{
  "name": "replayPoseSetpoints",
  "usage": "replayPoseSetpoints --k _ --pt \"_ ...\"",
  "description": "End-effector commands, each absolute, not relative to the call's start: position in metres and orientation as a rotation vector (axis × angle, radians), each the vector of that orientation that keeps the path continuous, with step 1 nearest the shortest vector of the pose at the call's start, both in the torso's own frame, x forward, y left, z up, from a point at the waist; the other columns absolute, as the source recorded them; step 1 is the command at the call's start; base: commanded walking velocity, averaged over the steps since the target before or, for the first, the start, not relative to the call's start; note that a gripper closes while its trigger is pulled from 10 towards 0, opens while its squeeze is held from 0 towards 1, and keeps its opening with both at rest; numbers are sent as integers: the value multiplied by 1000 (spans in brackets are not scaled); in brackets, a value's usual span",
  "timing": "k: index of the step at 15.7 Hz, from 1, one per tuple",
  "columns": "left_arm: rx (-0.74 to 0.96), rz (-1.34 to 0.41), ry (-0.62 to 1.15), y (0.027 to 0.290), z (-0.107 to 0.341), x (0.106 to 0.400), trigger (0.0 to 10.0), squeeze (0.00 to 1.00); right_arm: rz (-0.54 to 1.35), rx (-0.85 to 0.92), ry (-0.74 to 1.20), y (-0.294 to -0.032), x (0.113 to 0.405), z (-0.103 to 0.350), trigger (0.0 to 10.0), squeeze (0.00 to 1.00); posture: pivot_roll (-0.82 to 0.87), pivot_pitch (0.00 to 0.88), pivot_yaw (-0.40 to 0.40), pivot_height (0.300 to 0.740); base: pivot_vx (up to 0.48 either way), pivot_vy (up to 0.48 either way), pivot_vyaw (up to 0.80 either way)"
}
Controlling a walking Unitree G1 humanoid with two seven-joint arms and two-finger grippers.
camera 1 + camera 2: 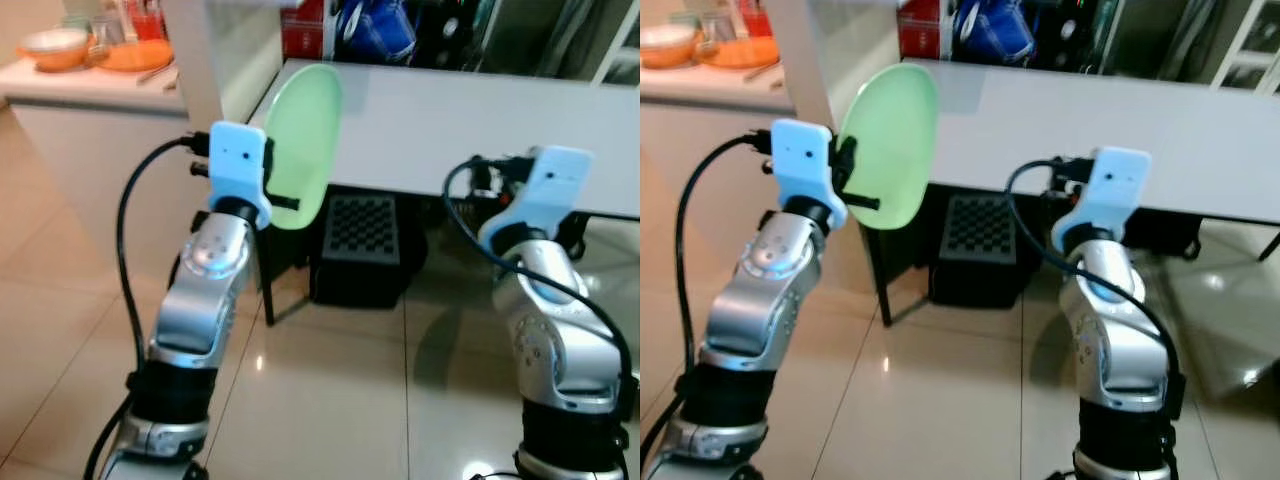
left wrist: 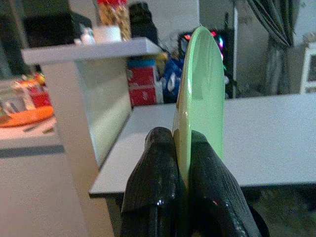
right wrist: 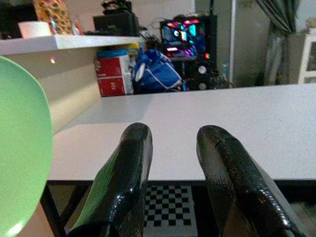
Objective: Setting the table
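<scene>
Pale green plate [image 1: 300, 140], white table [image 1: 470, 130], black crate [image 1: 362, 250] (checkered top).

head eyes downward, wrist views sharing table [image 3: 207, 133]

A black checkered crate [image 1: 362, 247] sits under there on the floor; a blue bag [image 3: 154, 72] and a red box [image 3: 114, 74] sit behind.

A pale green round plate [image 1: 300, 145] is standing on edge, nearly vertical, in the air just in front of the near left corner of a white tabletop [image 1: 470, 130]. The left hand [image 2: 181, 148] is pinching its lower rim between two black fingers [image 2: 153, 182], one on each face. The plate is looking plain, smooth and glossy, its upper edge overlapping the tabletop's corner.
</scene>
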State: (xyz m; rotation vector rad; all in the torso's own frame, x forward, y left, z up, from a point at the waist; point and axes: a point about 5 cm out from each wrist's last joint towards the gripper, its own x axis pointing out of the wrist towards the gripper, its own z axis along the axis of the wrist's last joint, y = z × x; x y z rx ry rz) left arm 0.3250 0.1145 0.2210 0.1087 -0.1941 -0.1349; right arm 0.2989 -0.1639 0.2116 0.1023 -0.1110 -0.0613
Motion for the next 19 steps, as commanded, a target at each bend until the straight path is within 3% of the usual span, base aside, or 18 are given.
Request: replayPoseSetpoints --k 1,15,19 --pt "101 -163 -253 108 232 324 10000 0 -62 92 -89 -166 300 210 10000 0 -41 0 -12 740 326 0 -438" --pt "97 -177 -244 112 231 326 10000 0 -61 87 -62 -162 302 206 10000 0 -37 0 -6 740 364 0 0" --pt "90 -188 -247 109 231 327 10000 0 -62 88 -52 -163 303 205 10000 0 -37 0 -5 740 371 0 -650"
